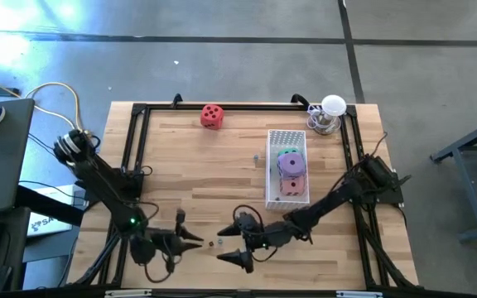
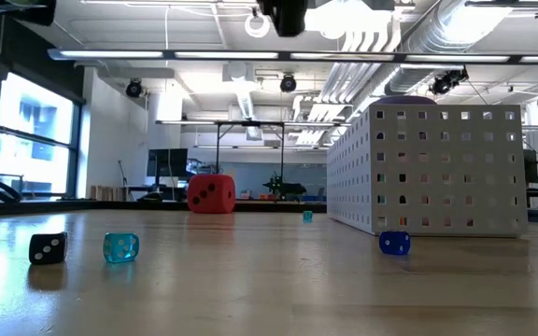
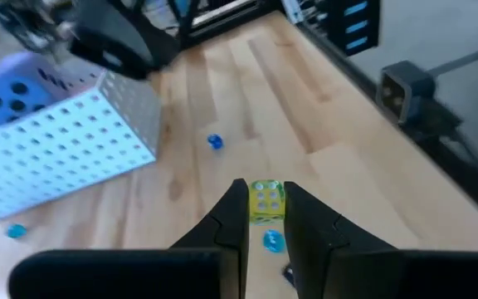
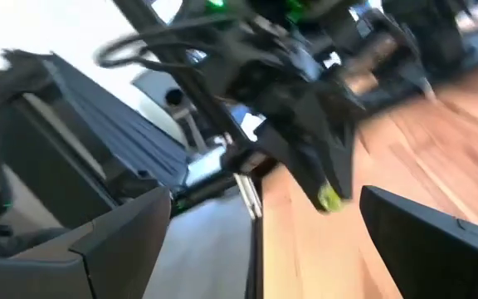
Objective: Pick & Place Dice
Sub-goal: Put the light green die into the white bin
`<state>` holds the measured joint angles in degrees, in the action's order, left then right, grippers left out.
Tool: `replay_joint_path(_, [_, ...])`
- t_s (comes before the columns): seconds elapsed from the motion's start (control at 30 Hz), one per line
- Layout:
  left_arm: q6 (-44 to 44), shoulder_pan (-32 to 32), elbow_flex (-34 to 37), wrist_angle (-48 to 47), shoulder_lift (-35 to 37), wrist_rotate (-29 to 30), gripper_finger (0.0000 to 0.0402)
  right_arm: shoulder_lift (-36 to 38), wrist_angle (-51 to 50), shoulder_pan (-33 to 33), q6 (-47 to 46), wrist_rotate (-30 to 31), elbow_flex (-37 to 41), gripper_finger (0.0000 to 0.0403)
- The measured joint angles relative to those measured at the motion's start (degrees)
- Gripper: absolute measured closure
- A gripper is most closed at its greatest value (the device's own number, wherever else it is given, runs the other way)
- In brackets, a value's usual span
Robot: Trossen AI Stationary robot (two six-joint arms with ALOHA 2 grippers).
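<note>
Red die (image 1: 212,116) alone near far edge of desk (image 1: 189,174); purple die (image 1: 290,164), pink die (image 1: 291,185) and green die (image 1: 286,152) inside white perforated bin (image 1: 286,137). Left end effector (image 3: 265,218) pinched onto small yellow die (image 3: 265,200) at near edge. Right end effector (image 1: 236,246) just beside it, spread wide, holding nothing.

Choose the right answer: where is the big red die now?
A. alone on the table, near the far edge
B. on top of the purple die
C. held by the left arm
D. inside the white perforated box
A: the red die sits alone on the bare table, apart from the white box.
</note>
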<state>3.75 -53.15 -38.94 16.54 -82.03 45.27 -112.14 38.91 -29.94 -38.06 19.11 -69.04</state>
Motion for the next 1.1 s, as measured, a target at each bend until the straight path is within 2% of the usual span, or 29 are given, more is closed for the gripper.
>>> replay_joint_path(0.13, [-4.99,-0.19,-4.25,0.01,-4.63,3.01,0.0357,-0.02,-4.42,-0.02,-4.81,2.9,0.09,0.0019])
replay_joint_path(0.3, [-5.03,-0.33,-8.46,0.14,-8.56,3.17,0.0354,-0.69,-4.82,0.16,-5.46,3.03,0.02,0.0019])
replay_joint_path(0.5, [-6.05,-0.33,-8.83,-0.04,-8.79,6.96,0.0342,-3.22,-0.48,0.6,-7.27,-1.49,0.05,0.0019])
replay_joint_path(0.8, [-5.46,0.57,-8.91,-2.01,-8.78,11.05,0.0349,-4.57,0.84,2.64,-8.77,0.19,0.08,0.002])
replay_joint_path(1.1, [-2.98,2.93,-8.91,-2.31,-8.78,11.83,0.0349,-4.57,1.58,2.62,-6.84,1.19,0.07,0.0077])
